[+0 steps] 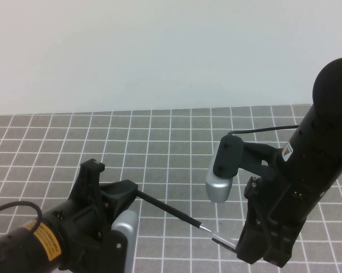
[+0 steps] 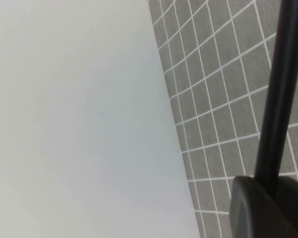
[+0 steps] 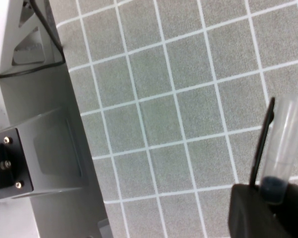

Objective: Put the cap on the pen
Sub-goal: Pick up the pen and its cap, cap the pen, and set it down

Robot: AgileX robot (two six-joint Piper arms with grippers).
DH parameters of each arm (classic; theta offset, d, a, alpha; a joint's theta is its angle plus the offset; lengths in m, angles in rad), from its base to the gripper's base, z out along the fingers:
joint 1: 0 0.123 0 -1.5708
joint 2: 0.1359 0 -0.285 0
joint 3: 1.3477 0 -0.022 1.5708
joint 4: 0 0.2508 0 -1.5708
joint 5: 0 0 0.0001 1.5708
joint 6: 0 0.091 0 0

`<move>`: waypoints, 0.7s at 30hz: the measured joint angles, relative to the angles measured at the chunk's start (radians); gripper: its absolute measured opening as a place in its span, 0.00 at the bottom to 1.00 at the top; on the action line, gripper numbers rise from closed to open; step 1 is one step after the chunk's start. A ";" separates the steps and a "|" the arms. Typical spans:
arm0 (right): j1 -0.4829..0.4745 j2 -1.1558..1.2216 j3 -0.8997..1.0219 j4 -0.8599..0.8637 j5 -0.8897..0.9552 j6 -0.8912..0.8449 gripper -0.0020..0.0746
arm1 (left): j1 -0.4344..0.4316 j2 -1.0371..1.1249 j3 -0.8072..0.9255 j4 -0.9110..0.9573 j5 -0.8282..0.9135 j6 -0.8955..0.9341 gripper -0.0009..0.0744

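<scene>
Two grippers, both loaded. Left gripper [image 1: 125, 193] clamps the pen [image 1: 169, 209], whose barrel juts from its jaws. Right gripper [image 1: 243, 245] clamps the clear cap [image 1: 223, 241], whose mouth sticks out of its jaws just short of the pen tip [image 1: 204, 226]. Risk: the tip looks off-axis, so pushing could catch the rim and twist either grip.

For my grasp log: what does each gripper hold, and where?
Left gripper grips the pen by its back end; right gripper grips the clear cap by its closed end.
</scene>
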 joint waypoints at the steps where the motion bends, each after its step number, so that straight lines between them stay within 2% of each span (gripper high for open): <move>1: 0.000 0.000 0.000 0.000 0.000 0.000 0.02 | 0.000 0.000 0.000 0.000 0.000 0.000 0.07; 21: 0.000 0.000 0.000 -0.007 0.000 0.000 0.02 | 0.000 0.000 0.000 0.036 0.023 0.000 0.07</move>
